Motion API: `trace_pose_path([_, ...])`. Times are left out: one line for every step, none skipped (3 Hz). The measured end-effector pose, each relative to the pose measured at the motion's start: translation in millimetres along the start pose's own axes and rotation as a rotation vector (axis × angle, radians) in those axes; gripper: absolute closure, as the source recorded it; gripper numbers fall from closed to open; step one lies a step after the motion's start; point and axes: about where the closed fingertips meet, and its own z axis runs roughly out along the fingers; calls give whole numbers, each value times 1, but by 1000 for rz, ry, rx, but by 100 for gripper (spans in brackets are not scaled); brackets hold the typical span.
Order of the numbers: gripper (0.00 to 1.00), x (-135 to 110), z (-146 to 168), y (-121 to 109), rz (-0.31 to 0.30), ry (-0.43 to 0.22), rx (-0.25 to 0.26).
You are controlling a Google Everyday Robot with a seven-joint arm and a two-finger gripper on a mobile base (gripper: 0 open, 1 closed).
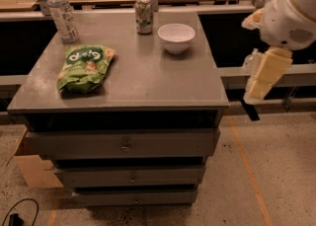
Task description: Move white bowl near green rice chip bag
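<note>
The white bowl (176, 37) stands upright at the back right of the grey cabinet top (148, 79). The green rice chip bag (84, 67) lies flat at the left of the top, about a bag's length from the bowl. My gripper (253, 102) hangs from the cream-coloured arm (291, 18) to the right of the cabinet, past its right edge and a little in front of the bowl. It touches nothing.
A green-patterned drink can (143, 16) stands just left of the bowl. A clear water bottle (62, 16) stands at the back left. The cabinet has several drawers (123, 143). A cardboard box (30, 166) sits on the floor at the left, and a cable (15, 215) lies nearby.
</note>
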Motion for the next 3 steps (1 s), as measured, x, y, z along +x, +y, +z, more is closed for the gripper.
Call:
trace_pose_path([0, -13, 38, -50, -10, -78, 2])
trace_pose_path([0, -24, 72, -101, 2, -124, 27])
trace_pose_path([0, -25, 75, -107, 5, -132, 30])
